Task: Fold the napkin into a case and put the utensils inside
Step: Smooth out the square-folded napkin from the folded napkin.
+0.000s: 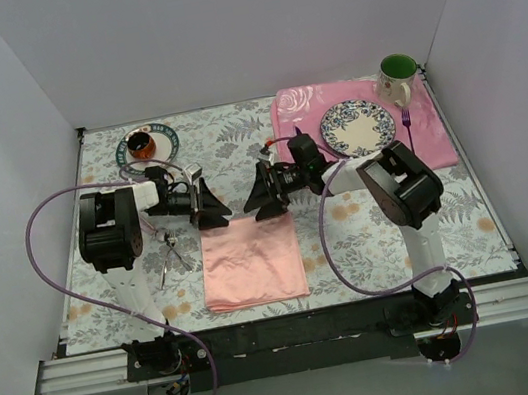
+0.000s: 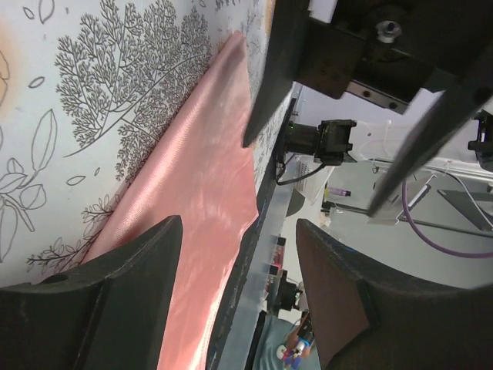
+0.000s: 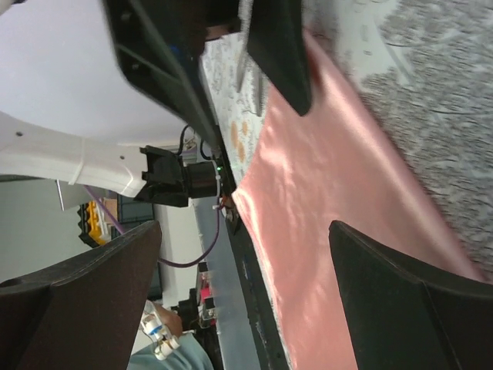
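Silver utensils (image 1: 173,258) lie just left of the flat napkin (image 1: 253,262), a rose placemat (image 1: 436,136) far right. My left gripper (image 1: 216,212) and right gripper (image 1: 263,201), both open and empty, hover at the napkin's far edge

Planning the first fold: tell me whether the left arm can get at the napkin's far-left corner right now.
Probably yes. The left gripper hangs open right by that corner of the napkin, with nothing lying between them; the utensils sit clear to the side.

Salmon-pink napkin (image 1: 253,262) spread flat, silver utensils (image 1: 173,258) lying just beside it
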You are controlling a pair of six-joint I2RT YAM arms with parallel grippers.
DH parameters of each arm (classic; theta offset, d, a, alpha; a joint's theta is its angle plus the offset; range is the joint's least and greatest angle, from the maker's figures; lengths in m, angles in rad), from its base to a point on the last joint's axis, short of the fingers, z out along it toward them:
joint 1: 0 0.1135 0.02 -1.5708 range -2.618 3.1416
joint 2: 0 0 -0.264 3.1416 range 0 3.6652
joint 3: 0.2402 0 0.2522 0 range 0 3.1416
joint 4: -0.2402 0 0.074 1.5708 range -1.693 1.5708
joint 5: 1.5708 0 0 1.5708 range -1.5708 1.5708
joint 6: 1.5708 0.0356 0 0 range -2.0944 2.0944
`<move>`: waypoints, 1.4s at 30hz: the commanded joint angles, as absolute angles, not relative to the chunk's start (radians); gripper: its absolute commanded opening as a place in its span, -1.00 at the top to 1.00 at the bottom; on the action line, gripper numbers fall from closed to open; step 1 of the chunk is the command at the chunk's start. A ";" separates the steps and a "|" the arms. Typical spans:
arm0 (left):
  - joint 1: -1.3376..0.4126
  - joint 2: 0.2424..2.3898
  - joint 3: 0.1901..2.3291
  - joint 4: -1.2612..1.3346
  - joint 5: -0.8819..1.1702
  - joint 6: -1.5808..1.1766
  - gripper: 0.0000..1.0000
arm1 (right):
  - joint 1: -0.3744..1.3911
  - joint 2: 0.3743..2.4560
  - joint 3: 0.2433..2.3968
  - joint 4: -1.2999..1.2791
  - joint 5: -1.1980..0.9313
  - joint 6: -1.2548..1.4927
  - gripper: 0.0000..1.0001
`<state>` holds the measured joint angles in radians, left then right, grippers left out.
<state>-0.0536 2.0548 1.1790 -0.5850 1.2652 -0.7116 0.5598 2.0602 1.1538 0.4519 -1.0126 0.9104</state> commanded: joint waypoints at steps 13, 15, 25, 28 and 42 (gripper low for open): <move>-0.048 1.985 1.080 -0.479 1.223 -0.772 -0.18 | 0.474 2.227 1.307 0.121 -0.899 0.585 -0.97; -0.048 1.970 1.071 -0.480 1.236 -0.762 -0.18 | 0.488 2.253 1.356 0.095 -0.917 0.560 -0.97; -0.092 1.769 1.130 -0.601 1.218 -0.633 -0.13 | 0.548 2.094 1.560 -0.173 -1.042 0.326 -0.88; -0.086 1.691 1.160 -0.710 1.100 -0.505 -0.08 | 0.548 1.981 1.484 -0.274 -0.990 0.218 -0.62; -0.268 1.779 1.178 -0.704 0.546 -0.308 0.15 | 0.549 1.910 1.267 -0.555 -0.743 0.011 0.55</move>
